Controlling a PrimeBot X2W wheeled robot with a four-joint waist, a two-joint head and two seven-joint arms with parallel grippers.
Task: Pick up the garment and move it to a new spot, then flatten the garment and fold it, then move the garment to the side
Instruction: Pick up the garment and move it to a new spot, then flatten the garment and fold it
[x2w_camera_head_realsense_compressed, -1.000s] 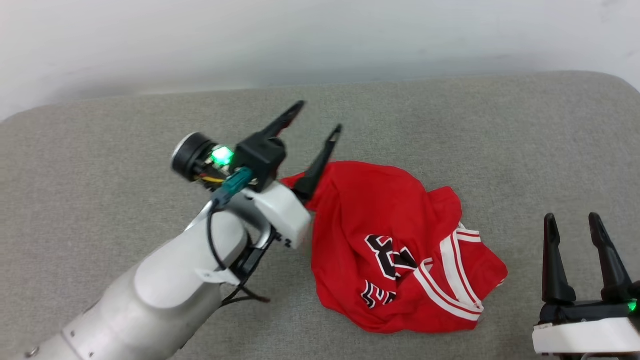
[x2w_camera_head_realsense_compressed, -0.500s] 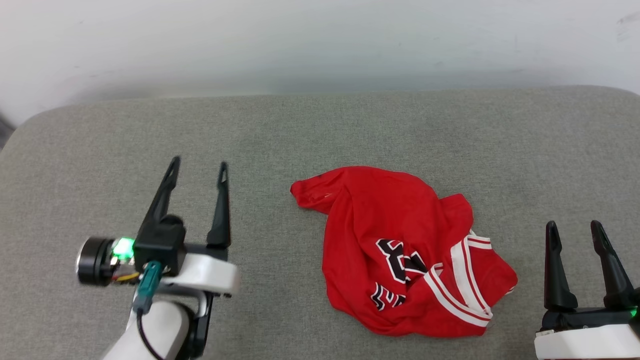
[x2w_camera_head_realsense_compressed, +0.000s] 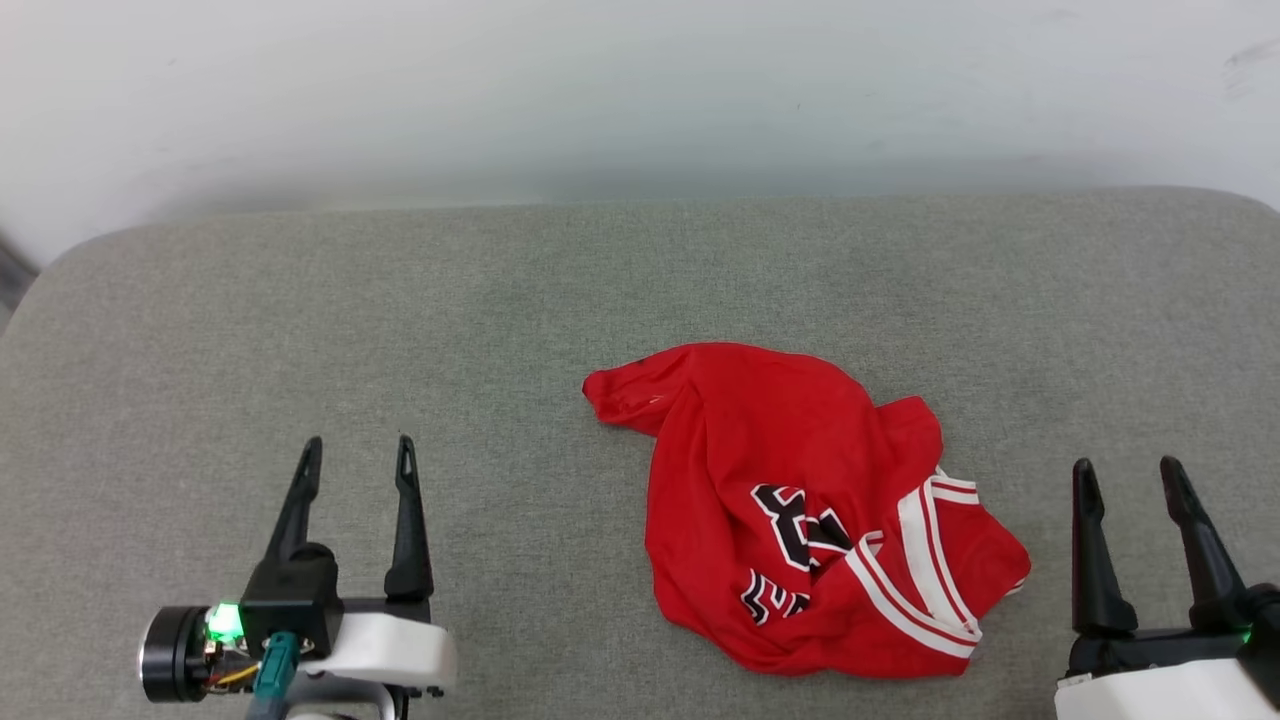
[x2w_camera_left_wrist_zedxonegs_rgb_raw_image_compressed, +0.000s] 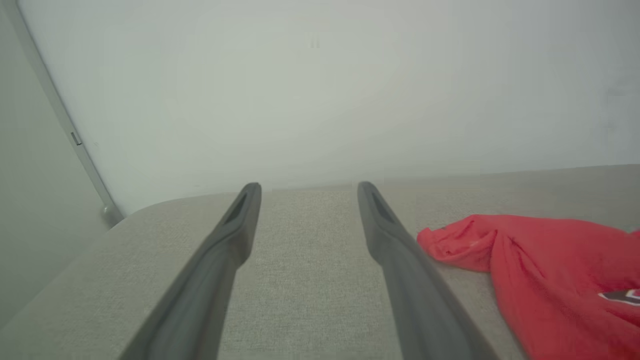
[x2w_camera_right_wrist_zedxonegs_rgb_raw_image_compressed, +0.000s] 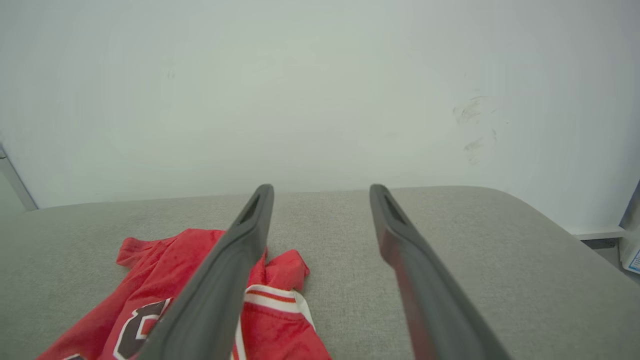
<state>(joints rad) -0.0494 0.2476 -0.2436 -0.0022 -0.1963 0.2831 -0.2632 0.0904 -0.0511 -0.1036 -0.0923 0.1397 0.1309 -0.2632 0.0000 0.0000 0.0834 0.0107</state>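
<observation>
Both sets of jaws stand wide apart and empty: the left gripper (x2w_camera_head_realsense_compressed: 358, 442) at the lower left of the head view, the right gripper (x2w_camera_head_realsense_compressed: 1124, 463) at the lower right. Each has its fingers pointing up the frame, and neither touches cloth. Between them, right of centre in the lower half, the garment (x2w_camera_head_realsense_compressed: 790, 500) lies in a crumpled heap on the grey padded surface (x2w_camera_head_realsense_compressed: 500, 300). Its black-and-white lettering is creased, and a striped red-and-white trim crosses its lower right. One red corner pokes toward the upper left.

In the left wrist view the heap sits at the right edge, apart from that gripper's fingers. In the right wrist view it lies at the lower left, partly behind one finger. A pale wall (x2w_camera_head_realsense_compressed: 640, 90) runs across the top of the frame.

With the shirt bunched and nothing folded, the flattening step looks to be the one in hand. The next move would call for each gripper to reach a separate edge, pinch the cloth and draw it outward.
</observation>
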